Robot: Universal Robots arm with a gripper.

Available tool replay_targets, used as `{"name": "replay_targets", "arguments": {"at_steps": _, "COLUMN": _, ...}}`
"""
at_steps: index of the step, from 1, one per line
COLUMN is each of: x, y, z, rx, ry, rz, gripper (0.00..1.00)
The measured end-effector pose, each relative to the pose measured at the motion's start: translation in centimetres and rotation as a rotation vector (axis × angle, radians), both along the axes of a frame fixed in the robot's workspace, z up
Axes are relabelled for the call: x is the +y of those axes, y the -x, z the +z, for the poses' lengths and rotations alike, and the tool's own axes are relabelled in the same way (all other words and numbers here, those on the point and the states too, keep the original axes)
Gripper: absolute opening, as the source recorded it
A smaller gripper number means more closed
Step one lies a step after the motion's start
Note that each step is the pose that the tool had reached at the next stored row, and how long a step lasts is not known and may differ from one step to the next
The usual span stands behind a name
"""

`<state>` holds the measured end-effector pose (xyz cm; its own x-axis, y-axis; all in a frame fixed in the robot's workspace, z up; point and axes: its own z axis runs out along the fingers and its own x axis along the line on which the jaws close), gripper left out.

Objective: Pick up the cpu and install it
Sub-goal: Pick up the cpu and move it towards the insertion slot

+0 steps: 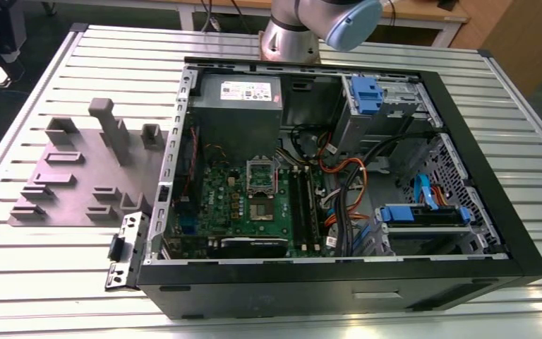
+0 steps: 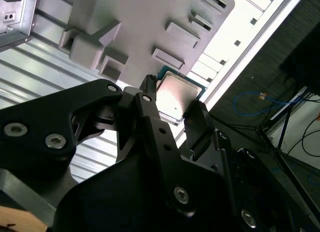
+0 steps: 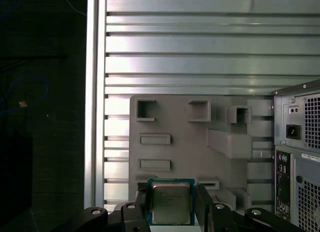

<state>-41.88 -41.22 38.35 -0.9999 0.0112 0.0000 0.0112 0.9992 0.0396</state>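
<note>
While you read both wrist views, log the grasp first, then the bench layout.

Jaws: closed on the cpu (image 3: 170, 204) – one black finger (image 3: 142, 201) against each of two opposite edges. In the second wrist view the same hold shows, with fingers (image 2: 198, 123) flanking the chip (image 2: 176, 96).
Cpu: flat between the jaws, silvery metal top facing the cameras, thin teal rim showing round it.
Cpu position: high in the air, well above the level of the grey fixture block (image 3: 190, 142). It does not touch the block.
Fixture block: lies on the slatted metal surface (image 3: 200, 42), beside the computer case (image 3: 300, 157). In the exterior view it sits at the exterior view's left of the case, pockets and upright posts visible.
Case: open side up; the green motherboard (image 1: 252, 208) lies inside with the silver socket frame (image 1: 262, 171) on it.
Arm: base column (image 1: 290, 39) stands behind the case in the exterior view.
</note>
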Motion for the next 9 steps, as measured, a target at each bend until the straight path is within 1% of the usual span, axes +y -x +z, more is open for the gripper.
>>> {"name": "replay_targets", "arguments": {"at_steps": 9, "x": -0.28, "y": -0.04, "z": 0.00, "rx": 0.0000, "ry": 0.0001, "rz": 0.000, "gripper": 0.47}}
